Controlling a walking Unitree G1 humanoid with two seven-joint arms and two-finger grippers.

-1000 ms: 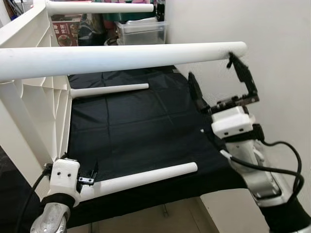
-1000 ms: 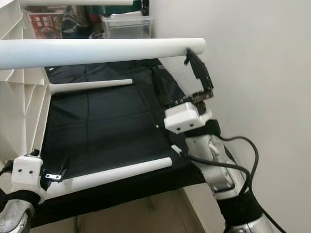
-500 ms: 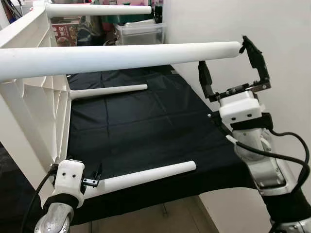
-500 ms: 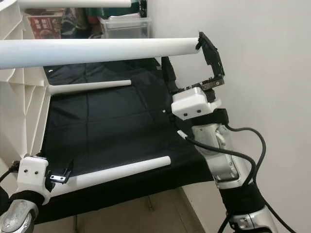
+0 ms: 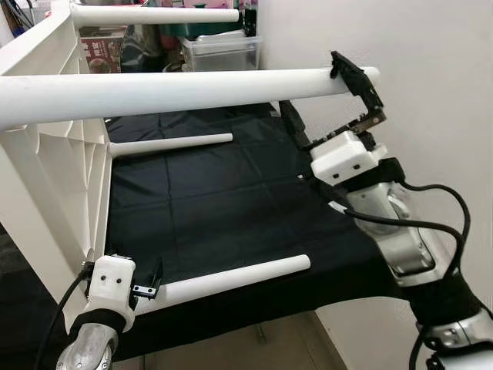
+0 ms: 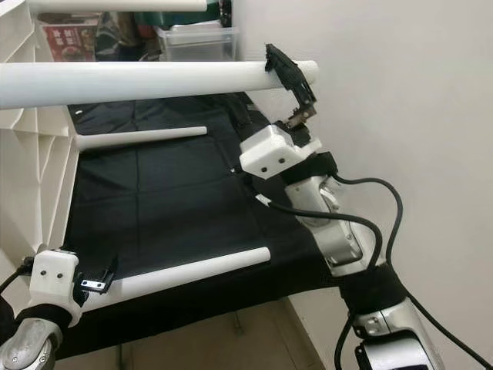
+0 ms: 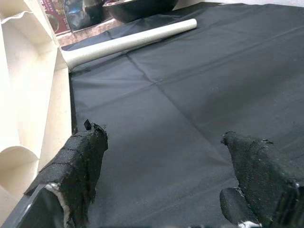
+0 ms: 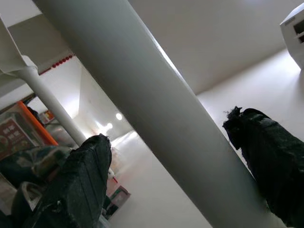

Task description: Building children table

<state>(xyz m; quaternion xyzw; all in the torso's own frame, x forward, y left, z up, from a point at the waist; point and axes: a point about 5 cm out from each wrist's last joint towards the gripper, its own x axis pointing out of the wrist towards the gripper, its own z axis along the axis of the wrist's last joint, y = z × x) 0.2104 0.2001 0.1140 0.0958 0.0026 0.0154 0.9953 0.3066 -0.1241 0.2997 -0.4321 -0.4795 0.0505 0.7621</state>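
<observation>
- The white children's table [image 5: 54, 166] lies tipped on its side on a black cloth [image 5: 223, 200], its top standing as a ribbed white panel at the robot's left and its four round legs reaching out toward the pale wall [image 5: 431, 85].
- The upper near leg [image 5: 192, 89] runs across the head views above the cloth; its free end stops close to the wall.
- The right gripper [image 5: 327, 104] is raised at that free end with its jaws apart, one on each side of the leg: one black finger [image 5: 356, 77] lies over the top of the tube, the other [image 5: 293, 127] hangs below it.
- In the right wrist view the leg [image 8: 156, 123] passes between the two fingers [image 8: 83, 185]; whether they press on the leg cannot be told.
- The lower near leg [image 5: 235, 279] lies just above the cloth, pointing toward the wall.
- The left gripper [image 5: 148, 284] sits at the root of this lower leg, close to the table's top; in the left wrist view its fingers [image 7: 80, 164] are spread wide with only cloth between them.
- The lower far leg [image 5: 169, 144] lies over the cloth farther from the robot, and the upper far leg [image 5: 154, 14] shows above it.
- Beyond the table, against the wall, stands a clear plastic bin [image 5: 223, 50].
</observation>
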